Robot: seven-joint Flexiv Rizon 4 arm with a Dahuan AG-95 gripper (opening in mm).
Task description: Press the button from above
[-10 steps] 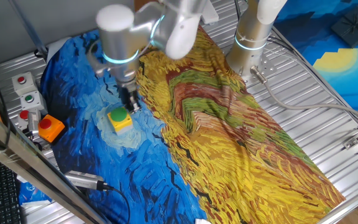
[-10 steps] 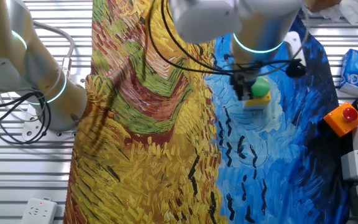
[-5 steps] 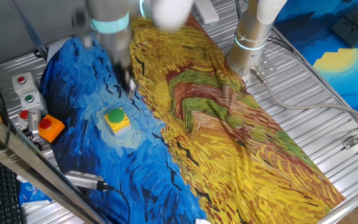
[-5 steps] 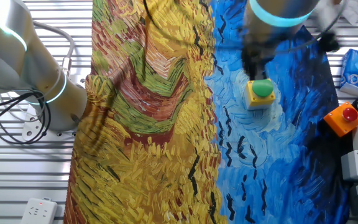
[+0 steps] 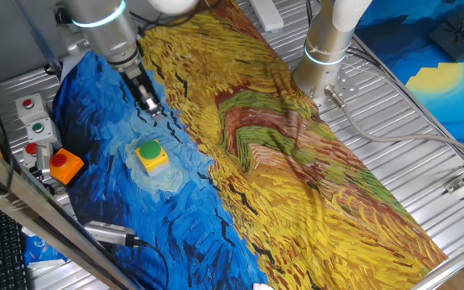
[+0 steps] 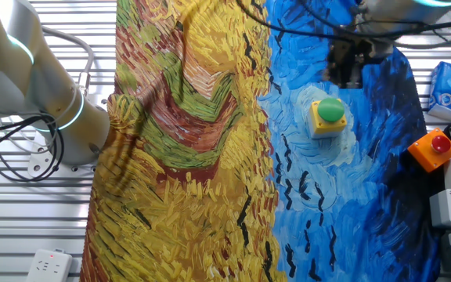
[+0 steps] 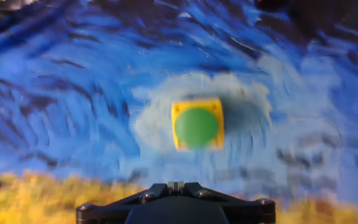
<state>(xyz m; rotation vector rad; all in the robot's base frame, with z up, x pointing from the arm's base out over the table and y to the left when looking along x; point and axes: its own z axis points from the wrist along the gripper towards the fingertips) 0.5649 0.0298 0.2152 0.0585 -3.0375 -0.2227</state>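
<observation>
At the left table edge in one fixed view, an orange box with a red button (image 5: 64, 165) sits beside grey button boxes (image 5: 37, 129). Just past it, the button (image 5: 151, 152), green cap on a yellow cube, stands upright on a pale swirl of the painted blue and yellow cloth (image 5: 296, 169). Farther back, the gripper (image 5: 149, 105) hangs above the cloth, well apart from the button; its fingers are closed. The hand view shows the button blurred at centre.
</observation>
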